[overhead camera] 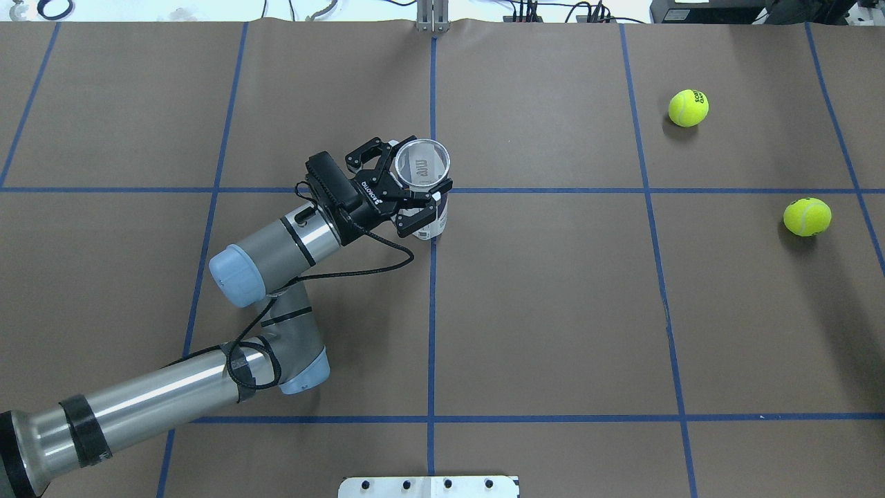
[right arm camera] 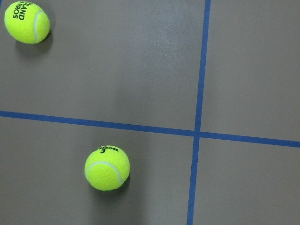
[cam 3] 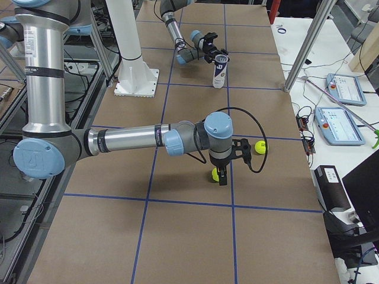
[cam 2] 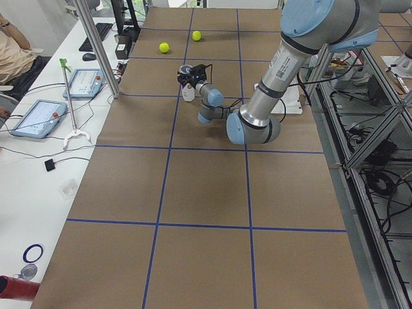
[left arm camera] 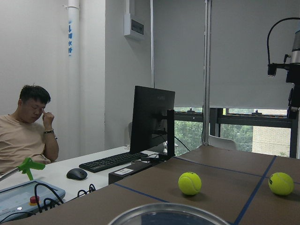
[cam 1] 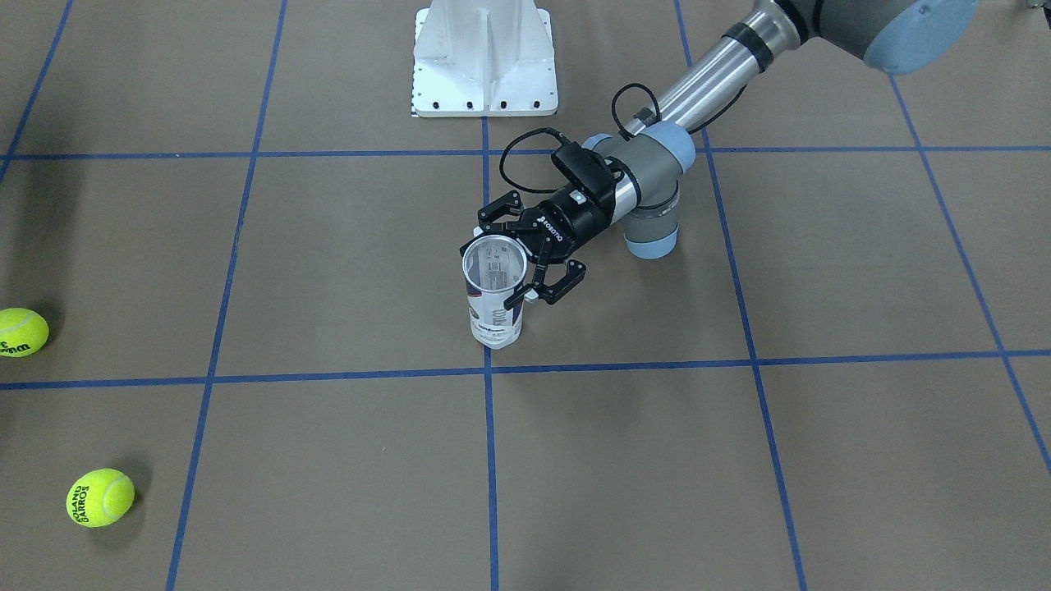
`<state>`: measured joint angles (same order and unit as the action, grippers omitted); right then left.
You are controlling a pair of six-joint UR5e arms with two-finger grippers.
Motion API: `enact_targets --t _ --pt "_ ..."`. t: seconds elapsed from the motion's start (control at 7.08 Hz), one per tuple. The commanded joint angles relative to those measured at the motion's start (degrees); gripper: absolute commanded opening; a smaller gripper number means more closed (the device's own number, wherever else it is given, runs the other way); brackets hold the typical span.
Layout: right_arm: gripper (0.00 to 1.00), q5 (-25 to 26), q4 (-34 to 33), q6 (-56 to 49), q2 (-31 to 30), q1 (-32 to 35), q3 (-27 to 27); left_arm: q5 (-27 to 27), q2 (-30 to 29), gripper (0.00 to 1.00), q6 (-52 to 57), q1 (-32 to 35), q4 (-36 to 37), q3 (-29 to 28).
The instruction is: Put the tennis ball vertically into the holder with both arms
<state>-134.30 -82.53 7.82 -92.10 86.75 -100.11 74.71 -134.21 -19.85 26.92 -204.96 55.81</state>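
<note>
Front-facing view: brown-paper table gridded with blue tape, white pedestal at the robot's edge. One holder, upright at the table's middle: clear tube, metal rim, mouth up, white-and-navy label. Around it the left gripper, spread wide, a finger on each side, closed against the wall. Two balls toward the right-end corner on the operators' side: Wilson ball, Roland Garros ball, well apart.

Overhead: same counts; one arm showing, the left arm.

Left side view: white bench along the operators' edge, two tablets on it.

Right side view: right gripper pointing down just beside the Wilson ball; fingers wide open.

Left wrist: tube rim at the bottom, both balls beyond; one monitor, one keyboard, one seated man, blinds over windows.

Right wrist: both balls on brown paper beside crossing tape lines.
</note>
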Motion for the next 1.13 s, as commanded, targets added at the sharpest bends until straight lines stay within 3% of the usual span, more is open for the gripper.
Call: enact_targets --t 0.0,0.28,0.71,0.99 --pt "1.0 0.0 0.0 0.09 0.08 0.0 -0.09 0.0 0.0 0.99 -0.01 -0.02 0.0 0.17" --pt "1.0 -0.17 0.17 4.71 0.43 -0.78 -0.7 0.0 -0.09 0.99 -0.01 0.06 0.0 0.35" --pt "1.0 2.35 9.02 15.09 0.35 -8.58 0.96 -0.09 -0.26 0.99 -0.01 0.15 0.09 0.53" --pt "0.99 5.44 23.11 20.27 0.35 -12.64 9.53 -0.09 -0.26 0.99 -0.01 0.24 0.18 0.53"
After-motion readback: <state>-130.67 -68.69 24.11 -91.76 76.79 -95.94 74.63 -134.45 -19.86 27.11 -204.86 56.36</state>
